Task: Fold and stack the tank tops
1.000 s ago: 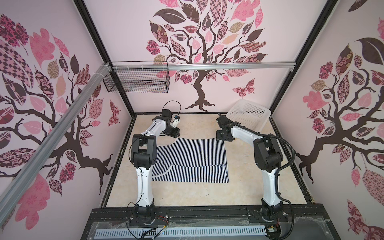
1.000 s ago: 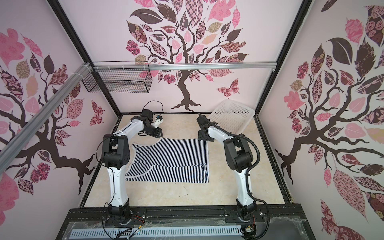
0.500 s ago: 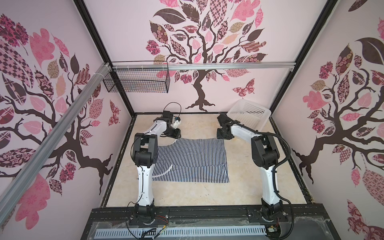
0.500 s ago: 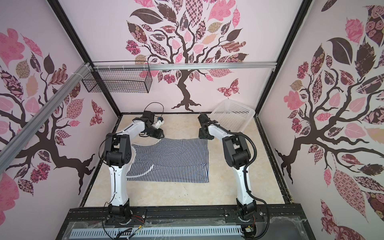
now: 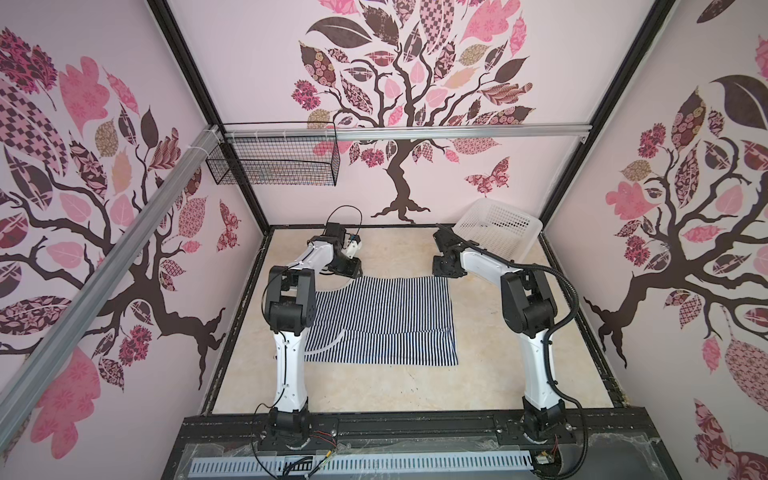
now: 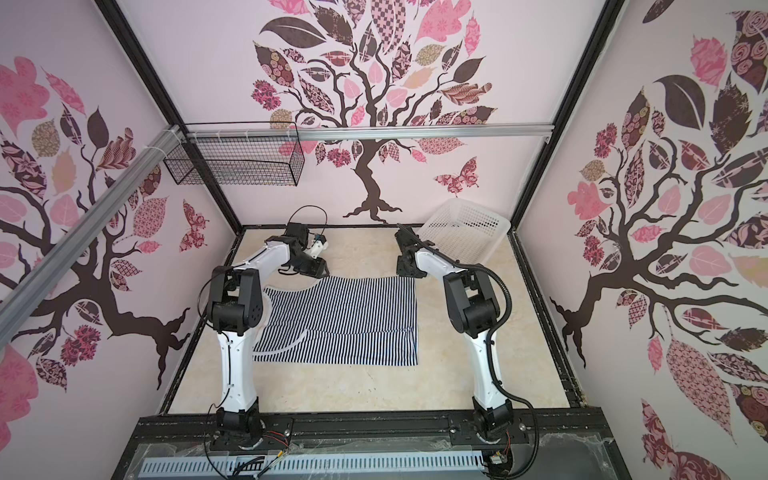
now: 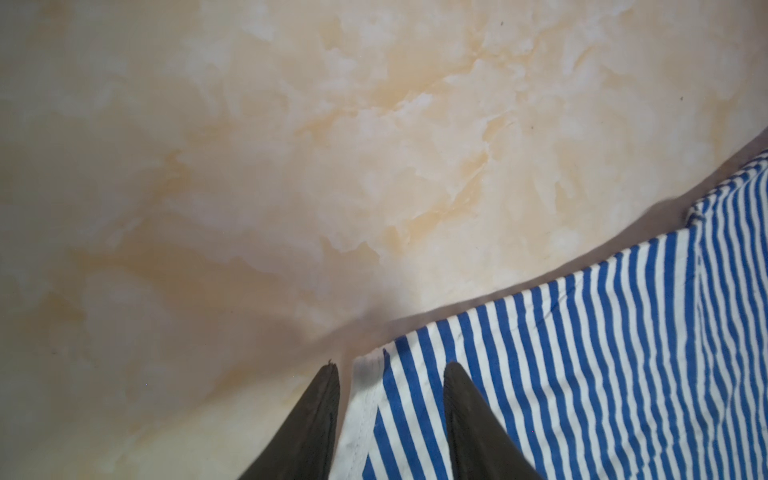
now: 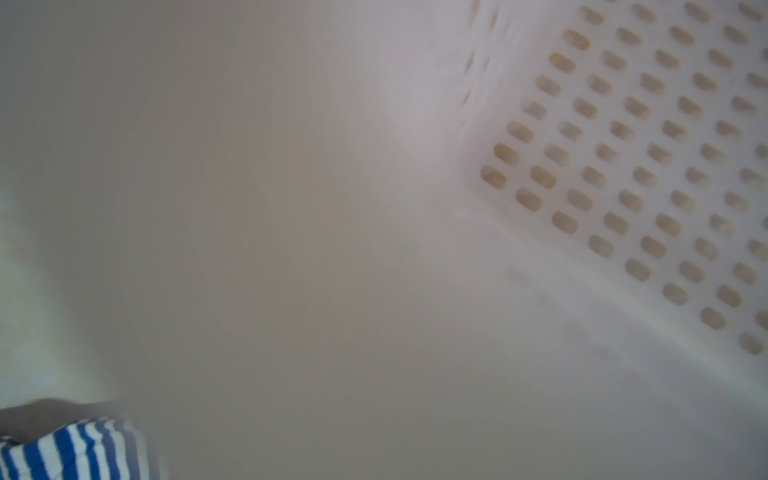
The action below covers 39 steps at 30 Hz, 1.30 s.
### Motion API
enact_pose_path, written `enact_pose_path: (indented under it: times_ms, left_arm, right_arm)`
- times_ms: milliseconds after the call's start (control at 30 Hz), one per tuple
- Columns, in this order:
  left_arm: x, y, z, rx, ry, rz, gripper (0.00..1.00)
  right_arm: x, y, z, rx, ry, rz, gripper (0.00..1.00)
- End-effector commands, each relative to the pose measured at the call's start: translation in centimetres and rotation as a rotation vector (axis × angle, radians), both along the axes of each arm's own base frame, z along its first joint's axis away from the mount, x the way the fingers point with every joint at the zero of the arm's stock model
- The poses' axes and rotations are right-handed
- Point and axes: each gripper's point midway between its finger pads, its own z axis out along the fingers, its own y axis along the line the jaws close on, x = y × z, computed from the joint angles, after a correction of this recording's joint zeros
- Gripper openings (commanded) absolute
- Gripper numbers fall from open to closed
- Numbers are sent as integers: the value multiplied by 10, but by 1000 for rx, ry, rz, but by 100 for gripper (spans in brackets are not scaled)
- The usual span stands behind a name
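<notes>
One navy-and-white striped tank top (image 5: 382, 320) (image 6: 345, 320) lies flat on the marbled table, with a fold line across its near part. At its far left corner is my left gripper (image 5: 353, 272) (image 7: 390, 370). The jaws stand apart, with the white-trimmed corner (image 7: 365, 399) between the fingertips. One fingertip (image 7: 457, 386) rests on the stripes and the other on the table beside the trim. My right gripper (image 5: 444, 272) (image 6: 409, 272) is down at the far right corner. Its fingers do not show in the right wrist view, which catches the white basket and a bunched bit of striped cloth (image 8: 70, 453).
A white perforated basket (image 5: 498, 228) (image 8: 644, 166) leans tilted in the back right corner, just behind the right arm. A black wire basket (image 5: 274, 162) hangs on the back left wall. Bare table lies in front of the tank top.
The right gripper has shifted a little toward the back and settled at the far right corner of the tank top. The left gripper has barely moved.
</notes>
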Motion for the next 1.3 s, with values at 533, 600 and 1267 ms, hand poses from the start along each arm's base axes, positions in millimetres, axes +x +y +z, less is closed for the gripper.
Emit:
enact_pose_path:
  times_ms: [533, 600, 1267]
  left_arm:
    - [-8, -6, 20, -29, -25, -14, 45]
    - [-9, -6, 20, -29, -23, -15, 45]
    - [-11, -2, 16, 0, -27, -37, 46]
  right_arm:
    - [-21, -123, 26, -69, 11, -302, 44]
    - [-22, -110, 30, -8, 15, -262, 45]
    - [-15, -5, 22, 13, 18, -67, 63]
